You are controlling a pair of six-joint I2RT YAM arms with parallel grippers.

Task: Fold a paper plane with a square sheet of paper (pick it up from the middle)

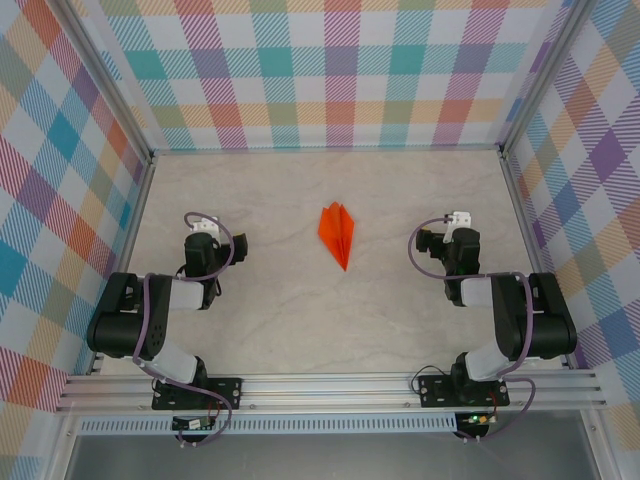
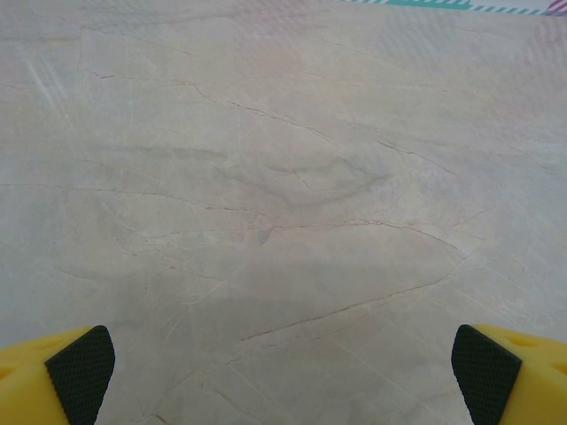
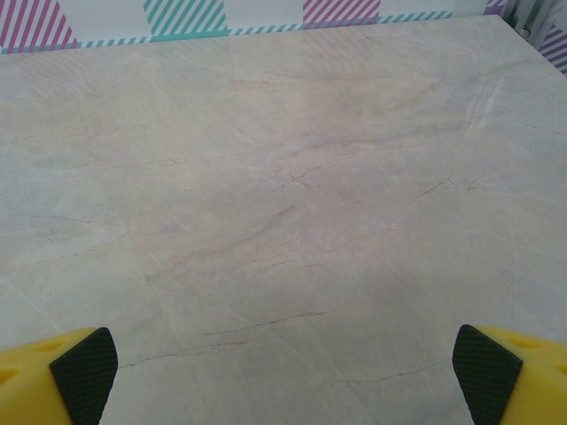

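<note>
paper plane (image 1: 337, 234) lies on the surface (image 1: 300, 330) as a pointed orange dart, so the folding looks done. left hand (image 2: 283, 376) and right hand (image 3: 285, 374) are wide open and hold nothing.

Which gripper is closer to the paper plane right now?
Right, narrowly. The right gripper sits open, right of the paper plane; the left gripper, also open, sits slightly farther off on its left. Neither touches it.
</note>
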